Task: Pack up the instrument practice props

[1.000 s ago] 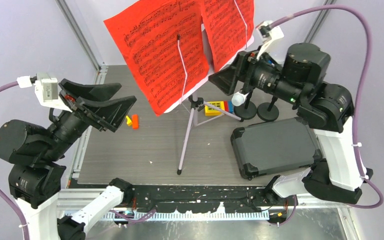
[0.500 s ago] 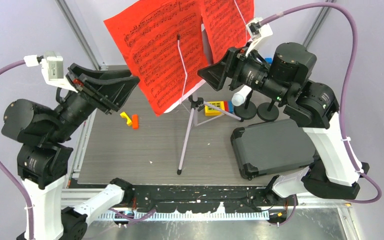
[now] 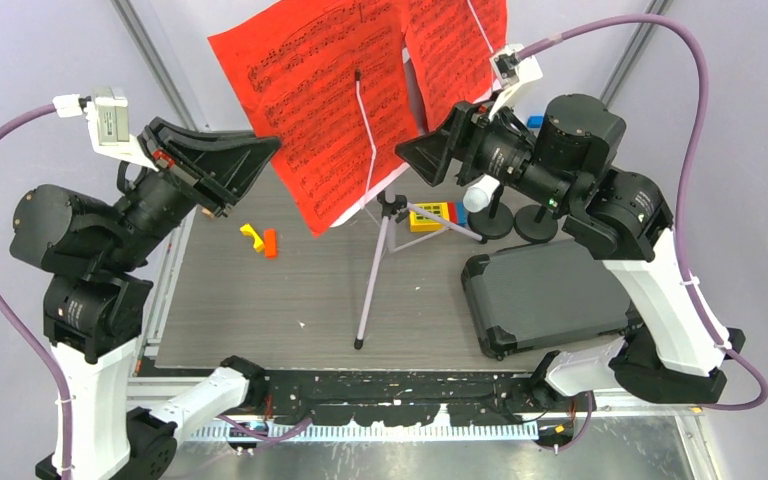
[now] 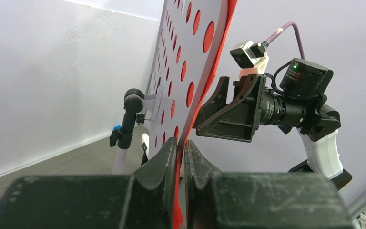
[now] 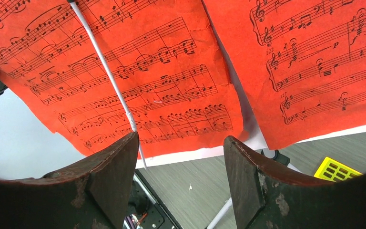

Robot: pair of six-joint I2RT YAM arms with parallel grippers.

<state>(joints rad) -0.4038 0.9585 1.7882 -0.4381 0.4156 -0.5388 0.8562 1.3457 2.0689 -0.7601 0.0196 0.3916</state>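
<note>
Two red sheet-music pages (image 3: 310, 90) (image 3: 455, 50) rest on the pale lilac perforated music desk (image 4: 176, 57), which stands on thin tripod legs (image 3: 372, 280). My left gripper (image 3: 263, 152) (image 4: 182, 145) is at the left page's lower left edge, shut on the red page (image 4: 214, 62). The right gripper (image 3: 415, 155) (image 5: 181, 148) hangs open in front of the desk's lower lip, between the two pages (image 5: 124, 71) (image 5: 314, 62), holding nothing. A white microphone (image 3: 478, 195) sits in one of two black round-based holders (image 3: 495, 222) (image 3: 537, 225) behind the right arm.
A dark hard case (image 3: 550, 290) lies shut on the table's right side. A yellow block tray (image 3: 428, 215) sits by the tripod, and small yellow and orange blocks (image 3: 260, 240) lie at the left. A white wire page holder (image 5: 107, 71) crosses the left page.
The left gripper rose toward the left page's edge and shut on it. The right gripper moved slightly left at the desk's lower lip, still open.
</note>
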